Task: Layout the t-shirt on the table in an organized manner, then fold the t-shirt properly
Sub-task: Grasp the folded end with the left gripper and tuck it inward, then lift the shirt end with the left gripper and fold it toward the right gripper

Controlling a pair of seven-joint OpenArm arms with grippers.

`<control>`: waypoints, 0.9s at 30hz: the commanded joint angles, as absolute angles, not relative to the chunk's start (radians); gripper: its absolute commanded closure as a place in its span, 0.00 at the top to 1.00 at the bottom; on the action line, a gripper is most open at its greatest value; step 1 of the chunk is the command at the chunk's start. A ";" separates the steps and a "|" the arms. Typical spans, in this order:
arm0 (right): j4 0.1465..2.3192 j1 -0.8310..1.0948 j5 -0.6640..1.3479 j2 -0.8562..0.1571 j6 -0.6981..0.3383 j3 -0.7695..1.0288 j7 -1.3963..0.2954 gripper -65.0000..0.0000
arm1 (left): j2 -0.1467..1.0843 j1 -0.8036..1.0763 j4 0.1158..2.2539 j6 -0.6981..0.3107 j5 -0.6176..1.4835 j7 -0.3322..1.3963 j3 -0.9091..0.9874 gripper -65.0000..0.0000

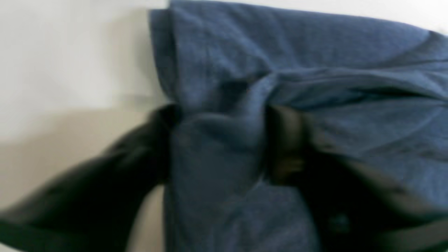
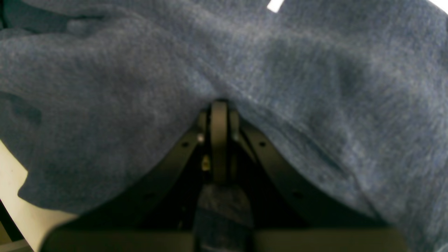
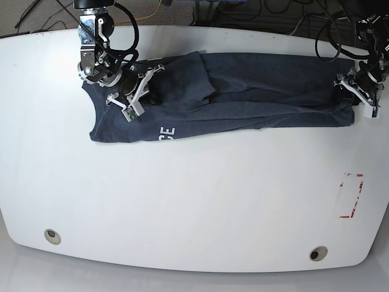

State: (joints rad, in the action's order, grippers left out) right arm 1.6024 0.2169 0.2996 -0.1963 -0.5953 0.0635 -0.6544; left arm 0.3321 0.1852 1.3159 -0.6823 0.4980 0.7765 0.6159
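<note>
The dark navy t-shirt (image 3: 255, 97) lies stretched in a long, partly folded band across the far part of the white table (image 3: 182, 201). White letters (image 3: 166, 131) show near its left end. My right gripper (image 3: 148, 82) sits on that left end. In the right wrist view its jaws (image 2: 219, 105) are pressed together with t-shirt (image 2: 315, 70) cloth draped over them and a strip caught between. My left gripper (image 3: 349, 82) is at the shirt's right end. In the blurred left wrist view its black fingers (image 1: 280, 140) are closing around a puckered fold of the t-shirt (image 1: 315, 45).
A red tape rectangle (image 3: 351, 194) marks the table's right side. Two round grommet holes (image 3: 52, 236) (image 3: 316, 253) sit near the front edge. Cables lie beyond the far edge, behind both arms. Bare white table (image 1: 70, 52) shows left of the cloth in the left wrist view.
</note>
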 commanded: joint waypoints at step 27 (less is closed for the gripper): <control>1.603 0.214 0.268 -0.200 -0.587 0.064 -0.697 0.00 | 0.291 0.197 1.491 -0.687 0.473 0.845 0.535 0.00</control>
State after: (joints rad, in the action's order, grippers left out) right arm 1.6024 0.2142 0.2996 -0.1959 -0.5953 0.0639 -0.6579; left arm 0.3061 0.1955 1.4357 -0.6746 0.4648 0.8429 0.5354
